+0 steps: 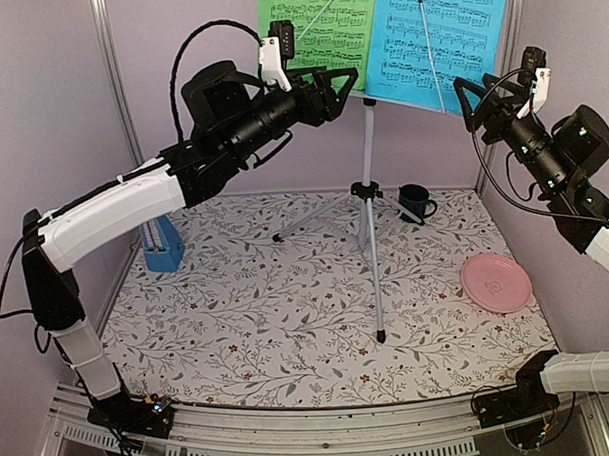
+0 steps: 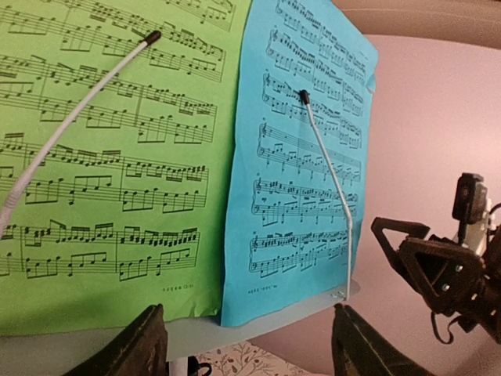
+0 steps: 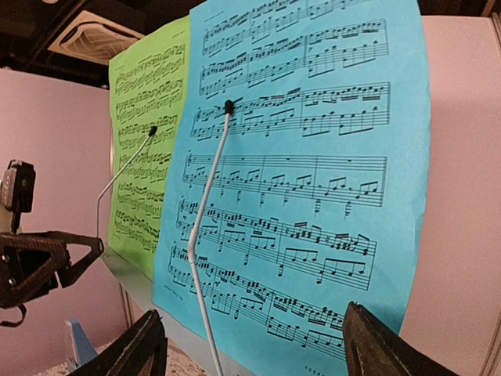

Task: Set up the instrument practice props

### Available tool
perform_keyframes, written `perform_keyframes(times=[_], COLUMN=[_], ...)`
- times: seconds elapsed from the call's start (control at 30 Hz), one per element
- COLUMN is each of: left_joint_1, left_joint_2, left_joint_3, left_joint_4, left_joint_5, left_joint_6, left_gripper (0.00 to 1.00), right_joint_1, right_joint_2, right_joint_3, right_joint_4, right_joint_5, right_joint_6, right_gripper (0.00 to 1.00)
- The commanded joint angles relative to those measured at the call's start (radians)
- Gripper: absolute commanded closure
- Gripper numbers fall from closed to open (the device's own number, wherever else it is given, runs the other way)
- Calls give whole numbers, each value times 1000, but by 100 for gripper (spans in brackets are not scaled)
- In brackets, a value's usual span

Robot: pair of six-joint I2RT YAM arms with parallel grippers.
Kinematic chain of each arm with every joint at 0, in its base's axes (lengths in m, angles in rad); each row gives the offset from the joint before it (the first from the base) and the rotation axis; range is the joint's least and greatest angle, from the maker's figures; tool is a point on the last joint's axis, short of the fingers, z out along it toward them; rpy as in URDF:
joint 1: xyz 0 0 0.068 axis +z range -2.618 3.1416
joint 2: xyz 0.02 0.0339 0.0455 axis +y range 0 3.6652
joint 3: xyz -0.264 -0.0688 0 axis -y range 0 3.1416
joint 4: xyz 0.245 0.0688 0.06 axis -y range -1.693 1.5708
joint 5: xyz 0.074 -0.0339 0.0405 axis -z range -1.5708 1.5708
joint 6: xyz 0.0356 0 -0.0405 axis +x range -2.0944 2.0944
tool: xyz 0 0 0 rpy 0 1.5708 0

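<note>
A floral-patterned table stands between pale lilac walls. The left gripper hangs with its jaws spread wide and nothing between them, just in front of the lower edge of the green sheet. The right gripper, equally wide and holding nothing, is just beside the lower right corner of the blue sheet. Both sheets rest side by side on the music stand, between the two grippers. The metronome stands well below the left gripper.
</note>
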Motion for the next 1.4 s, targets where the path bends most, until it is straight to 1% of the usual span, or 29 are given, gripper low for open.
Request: perform_keyframes(times=[0.0,0.13,0.27,0.33,0.43,0.53,0.67,0.77,0.87,0.97,1.03,1.13,1.2,1.27,1.37], left_joint_1=[16,76,138,180,247,298,375,473,591,722,787,827,842,857,875], left_joint_2=[-105,-188,-280,-327,-388,-436,-493,-533,-560,-558,-534,-484,-443,-409,-360], left_joint_3=[-147,-291,-462,-562,-673,-748,-816,-837,-834,-793,-736,-659,-629,-618,-615], left_joint_4=[93,110,140,149,146,102,-12,-127,-242,-339,-410,-507,-555,-582,-587], left_joint_5=[-11,15,21,35,79,90,82,80,69,88,91,41,-21,-80,-100], left_joint_6=[18,-48,-103,-139,-173,-170,-163,-161,-132,-75,-30,27,47,59,68], left_gripper=[23,18,16,15,14,10,5,1,1,1,1,1,1,1,1], right_joint_1=[-4,-4,-2,-2,-2,0,14,27,35,49,61,80,95,108,121], right_joint_2=[-19,-19,-32,-45,-56,-69,-75,-73,-61,-28,4,55,86,112,142], right_joint_3=[15,16,-7,-23,-59,-113,-169,-212,-256,-308,-328,-339,-338,-335,-326], right_joint_4=[-70,-130,-164,-171,-175,-161,-168,-162,-136,-81,-50,-13,4,19,33], right_joint_5=[-140,-202,-255,-304,-381,-471,-513,-516,-537,-563,-565,-570,-573,-574,-583], right_joint_6=[-63,-57,-52,-51,-48,-40,-31,18,38,66,77,90,94,94,95], right_gripper=[15,0,1,1,1,1,1,1,1,1,1,1,1,1,1])
